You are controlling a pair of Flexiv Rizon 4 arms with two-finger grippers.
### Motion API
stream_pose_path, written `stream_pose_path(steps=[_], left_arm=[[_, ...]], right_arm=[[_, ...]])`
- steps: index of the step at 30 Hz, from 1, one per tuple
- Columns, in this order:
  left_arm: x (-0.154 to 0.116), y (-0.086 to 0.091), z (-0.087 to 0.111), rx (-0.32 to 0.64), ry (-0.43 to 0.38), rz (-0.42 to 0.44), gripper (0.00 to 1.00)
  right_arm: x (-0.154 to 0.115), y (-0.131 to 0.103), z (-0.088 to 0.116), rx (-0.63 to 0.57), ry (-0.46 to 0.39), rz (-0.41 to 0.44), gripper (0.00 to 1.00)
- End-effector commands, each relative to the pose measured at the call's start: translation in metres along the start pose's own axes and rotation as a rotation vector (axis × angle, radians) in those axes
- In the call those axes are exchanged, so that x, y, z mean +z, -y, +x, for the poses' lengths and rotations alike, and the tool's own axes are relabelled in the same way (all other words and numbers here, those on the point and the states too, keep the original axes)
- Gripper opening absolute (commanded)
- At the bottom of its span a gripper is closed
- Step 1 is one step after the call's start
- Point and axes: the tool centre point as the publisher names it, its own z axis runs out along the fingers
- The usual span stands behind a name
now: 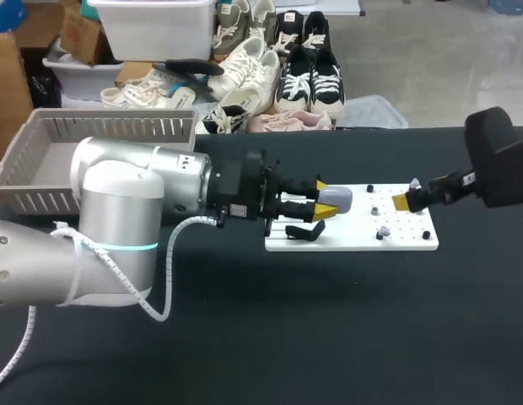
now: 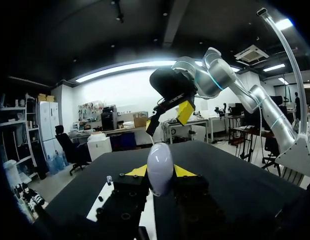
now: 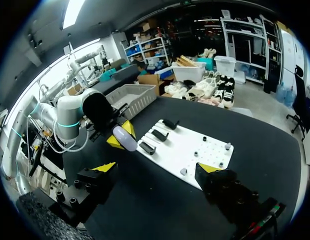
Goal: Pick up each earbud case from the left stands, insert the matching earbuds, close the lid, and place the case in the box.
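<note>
The left gripper (image 1: 322, 201) holds a pale, egg-shaped earbud case (image 1: 337, 199) just above the left half of the white board (image 1: 413, 243) on the black counter (image 1: 346, 337). Its fingers are closed on the case's two sides, and only the yellow tips grip the rounded shell. The lid is closed. The right gripper (image 3: 156, 167) hangs over the board's far right corner with its fingers spread wide and nothing between them. Small earbuds (image 1: 383, 229) sit among the pegs near it, black stands (image 1: 304, 232) lie under the case, and the grey box (image 1: 118, 126) waits at the far left.

The smooth, curved shell looks likely to twist or slip in so narrow a grip if the other arm presses on it. The grippers work close together, so a misjudged reach could make them collide or knock an earbud off the board.
</note>
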Motion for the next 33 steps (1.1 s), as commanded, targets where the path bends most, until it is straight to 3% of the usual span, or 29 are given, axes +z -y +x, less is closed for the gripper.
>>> stream_pose_path(steps=[1, 33], left_arm=[[0.001, -0.001, 0.003, 0.004, 0.006, 0.003, 0.00], [0.003, 0.000, 0.006, 0.004, -0.004, 0.008, 0.00]], right_arm=[[-0.002, -0.004, 0.001, 0.003, -0.008, 0.024, 1.00], [0.035, -0.038, 0.000, -0.005, -0.145, 0.016, 1.00]])
